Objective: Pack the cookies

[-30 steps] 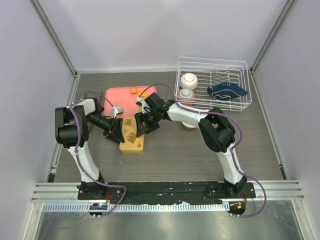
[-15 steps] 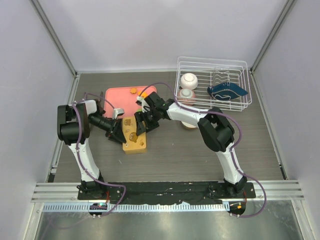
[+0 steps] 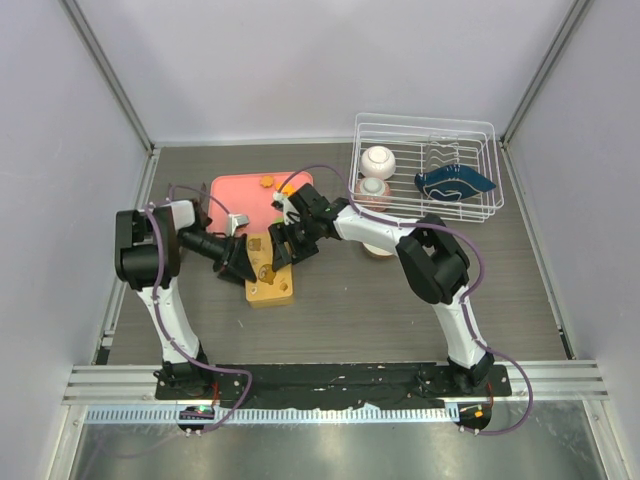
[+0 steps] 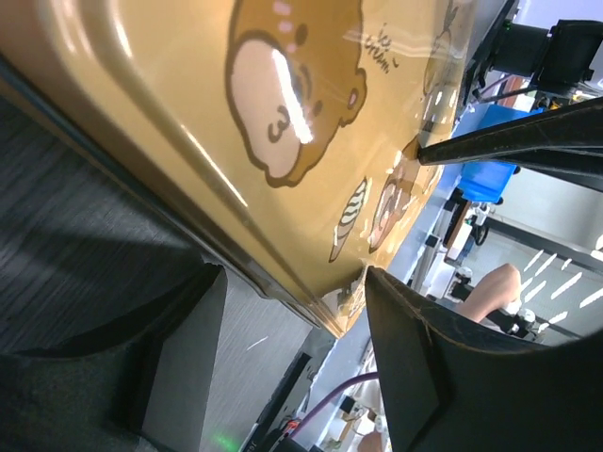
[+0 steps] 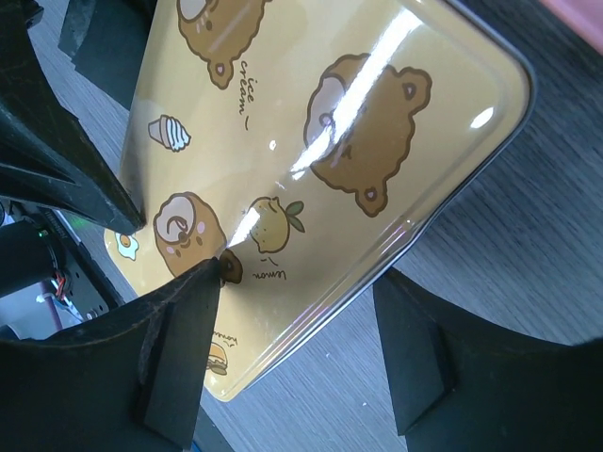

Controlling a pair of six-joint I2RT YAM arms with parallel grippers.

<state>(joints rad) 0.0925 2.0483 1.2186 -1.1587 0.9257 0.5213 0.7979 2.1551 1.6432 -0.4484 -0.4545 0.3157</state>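
Left gripper (image 3: 240,262) is held with jaws parted about the left rim of the yellow bear-print tin (image 3: 268,284). The right gripper (image 3: 281,247) is spread over its far-right edge, nothing clenched. Orange cookies (image 3: 266,181) lie on the pink tray (image 3: 232,196) behind. The tin, seemingly shut, should be steadied at one side and its lid lifted squarely.

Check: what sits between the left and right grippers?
A yellow bear-print tin lies between the left gripper and the right gripper, clear in the top view; both wrist views show it too.
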